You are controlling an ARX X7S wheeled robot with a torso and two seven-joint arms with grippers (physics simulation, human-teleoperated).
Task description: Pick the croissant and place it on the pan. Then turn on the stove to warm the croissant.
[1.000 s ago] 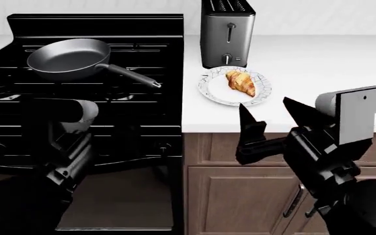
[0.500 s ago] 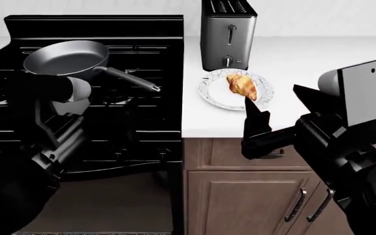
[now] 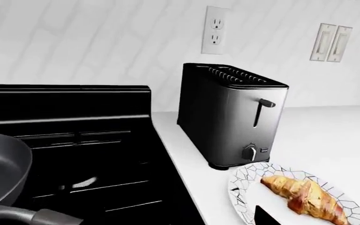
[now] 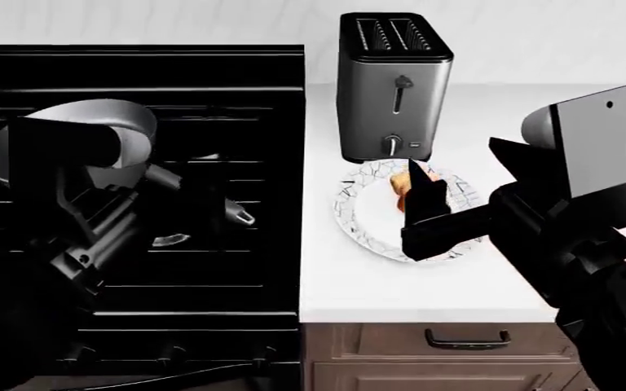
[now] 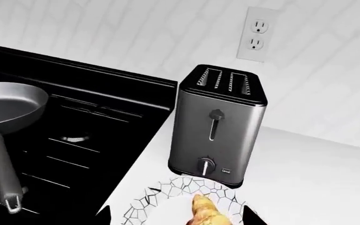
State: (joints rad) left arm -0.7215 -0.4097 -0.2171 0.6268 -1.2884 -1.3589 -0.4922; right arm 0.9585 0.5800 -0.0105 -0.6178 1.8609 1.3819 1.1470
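Right gripper hangs wide open over the small golden-brown flaky croissant on the white cracked-pattern plate, so a sloppy descent could nudge it off; can't tell the left gripper's state.

The croissant is golden-brown with darker ridges, lying on a white plate with a black cracked-line pattern. My stove is glossy black, the pan is dark grey with a grey handle, and the toaster is brushed silver. The counter is plain white, and my grippers are black.
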